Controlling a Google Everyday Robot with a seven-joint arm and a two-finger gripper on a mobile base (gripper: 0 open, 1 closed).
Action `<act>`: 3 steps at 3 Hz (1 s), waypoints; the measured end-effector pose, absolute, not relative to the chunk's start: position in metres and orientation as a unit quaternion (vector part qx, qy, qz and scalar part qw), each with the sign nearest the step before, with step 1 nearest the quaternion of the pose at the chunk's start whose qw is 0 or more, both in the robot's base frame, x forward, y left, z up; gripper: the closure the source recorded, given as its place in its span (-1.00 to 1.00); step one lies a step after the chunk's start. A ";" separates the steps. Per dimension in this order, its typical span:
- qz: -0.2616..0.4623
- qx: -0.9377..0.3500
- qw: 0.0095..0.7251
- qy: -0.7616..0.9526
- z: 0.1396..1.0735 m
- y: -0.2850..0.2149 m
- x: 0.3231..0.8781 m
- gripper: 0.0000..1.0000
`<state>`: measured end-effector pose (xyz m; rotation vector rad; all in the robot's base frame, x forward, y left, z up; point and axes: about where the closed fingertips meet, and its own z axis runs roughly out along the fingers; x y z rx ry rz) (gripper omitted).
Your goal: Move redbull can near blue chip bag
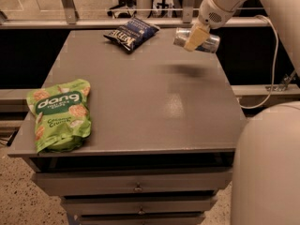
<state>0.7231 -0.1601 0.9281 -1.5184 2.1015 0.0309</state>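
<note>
The redbull can (208, 42) is a slim silver can, held on its side in the air above the table's far right part. My gripper (194, 36) is shut on the redbull can, its pale fingers (192, 39) clamped across the can's middle. The can's shadow falls on the table below it. The blue chip bag (132, 33) is a small dark navy bag with white lettering, lying at the table's far edge, left of the can and apart from it.
A bright green "dang" bag (59, 114) lies at the front left of the grey table (154, 111). Drawers run below the table's front edge. The robot's white body (269, 168) fills the lower right. A cable hangs at the right.
</note>
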 end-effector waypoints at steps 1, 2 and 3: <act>0.022 -0.565 0.288 0.772 0.914 -0.129 0.758 1.00; 0.044 -0.579 0.294 0.759 0.898 -0.084 0.784 1.00; 0.061 -0.596 0.294 0.745 0.884 -0.038 0.802 1.00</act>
